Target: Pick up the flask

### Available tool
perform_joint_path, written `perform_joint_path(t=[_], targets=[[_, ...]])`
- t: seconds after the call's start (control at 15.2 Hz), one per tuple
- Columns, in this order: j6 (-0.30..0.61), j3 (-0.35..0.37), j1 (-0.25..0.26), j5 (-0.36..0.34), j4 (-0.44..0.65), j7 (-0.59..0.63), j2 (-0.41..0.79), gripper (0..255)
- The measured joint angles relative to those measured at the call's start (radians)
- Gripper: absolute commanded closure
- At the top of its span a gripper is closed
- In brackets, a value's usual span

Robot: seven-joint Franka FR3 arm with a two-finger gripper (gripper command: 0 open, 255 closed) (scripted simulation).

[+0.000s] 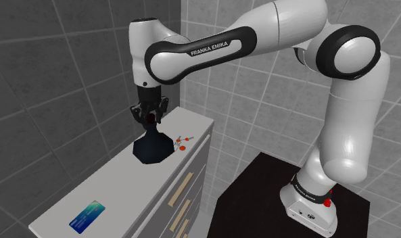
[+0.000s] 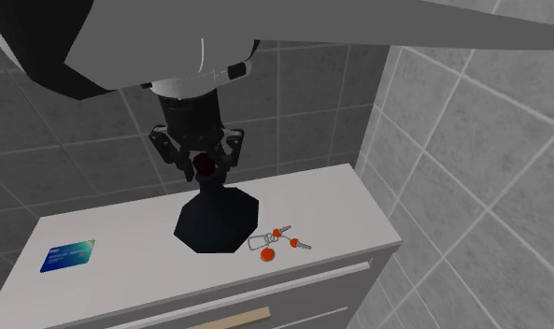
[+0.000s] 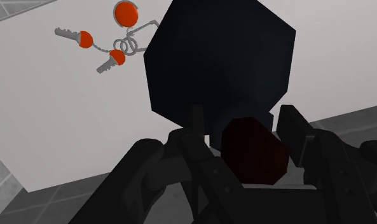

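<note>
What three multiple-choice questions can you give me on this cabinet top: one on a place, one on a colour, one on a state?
1. What lies closest to the flask?
A. the bunch of keys
B. a cup
C. a spoon

2. What colour is the card?
A. red
B. blue
C. yellow

3. How does the flask stand?
A. on its side
B. upside down
C. upright, with its stopper in

Answers:
1 A: the keys lie just beside the flask's base on the cabinet top.
2 B: the card, far from the flask toward the other end of the top, is blue.
3 C: the flask rests on its wide base with the dark red stopper on top, where the gripper is.
</note>
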Motion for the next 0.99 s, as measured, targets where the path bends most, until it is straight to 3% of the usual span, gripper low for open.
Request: perform_joint_path(t=[0.53, 0.99], targets=[[0.001, 0.000, 0.001, -0.001, 0.002, 0.000, 0.001, 255], [-0.074, 0.003, 0.001, 0.006, 0.062, -0.003, -0.011, 255]])
